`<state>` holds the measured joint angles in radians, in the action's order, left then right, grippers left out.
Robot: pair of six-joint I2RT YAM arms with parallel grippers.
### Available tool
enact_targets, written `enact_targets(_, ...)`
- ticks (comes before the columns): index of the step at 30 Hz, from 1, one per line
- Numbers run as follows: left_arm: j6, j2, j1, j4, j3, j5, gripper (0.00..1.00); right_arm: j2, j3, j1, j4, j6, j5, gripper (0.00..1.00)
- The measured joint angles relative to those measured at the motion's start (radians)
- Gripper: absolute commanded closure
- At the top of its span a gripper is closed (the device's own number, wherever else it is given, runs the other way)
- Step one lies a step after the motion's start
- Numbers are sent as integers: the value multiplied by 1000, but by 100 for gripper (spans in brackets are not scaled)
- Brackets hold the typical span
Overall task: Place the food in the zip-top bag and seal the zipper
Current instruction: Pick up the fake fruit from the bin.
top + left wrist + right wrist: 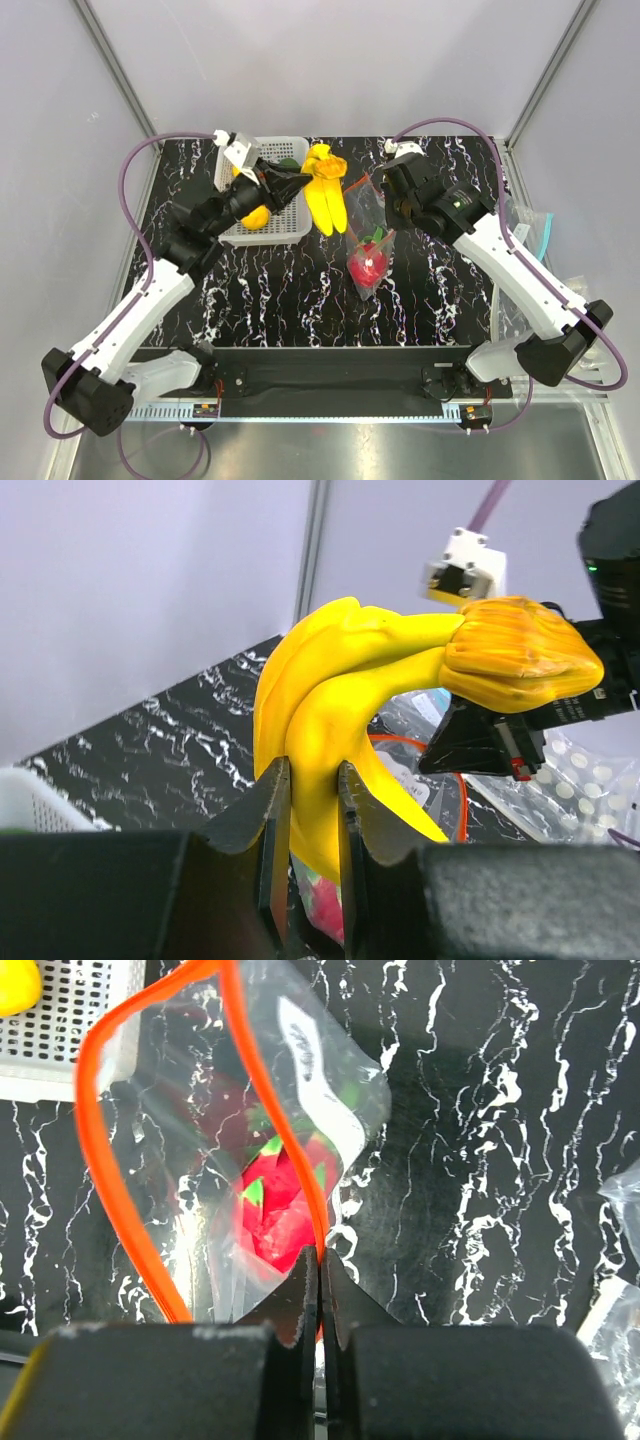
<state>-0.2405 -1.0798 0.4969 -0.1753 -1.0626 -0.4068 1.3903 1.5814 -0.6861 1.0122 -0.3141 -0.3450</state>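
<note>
My left gripper (300,183) is shut on the yellow banana bunch (325,192), held in the air beside the basket; the jaws pinch one banana (340,690) at the left gripper (313,780). The zip-top bag (368,262) hangs open with the pink-red dragon fruit (275,1210) inside. The right gripper (319,1260) is shut on the bag's red-orange zipper (100,1160), lifting one side of the mouth; in the top view the right gripper (392,218) is just right of the bananas. A round yellow-orange fruit (255,217) lies in the basket. The white slider tab is not visible.
The white mesh basket (285,232) stands at the back, left of centre, under my left arm. Another clear bag with a teal edge (532,235) lies off the table's right side. A clear bubbled sheet (580,790) lies behind the right gripper.
</note>
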Motion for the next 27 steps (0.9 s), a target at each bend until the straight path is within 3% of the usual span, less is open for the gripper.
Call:
enact_targets(13,141,-156,80,-515,182,18,100,-18,-38,0,-47,-14,60,100)
enact_targets(21,207,-257,118,-915,260,-8,100,-31,-55,5,-51,-19,62,100)
enact_targets(27,259,-327,124,-1018,265,-81,100,-45,-79,25,-66,-23,78,100)
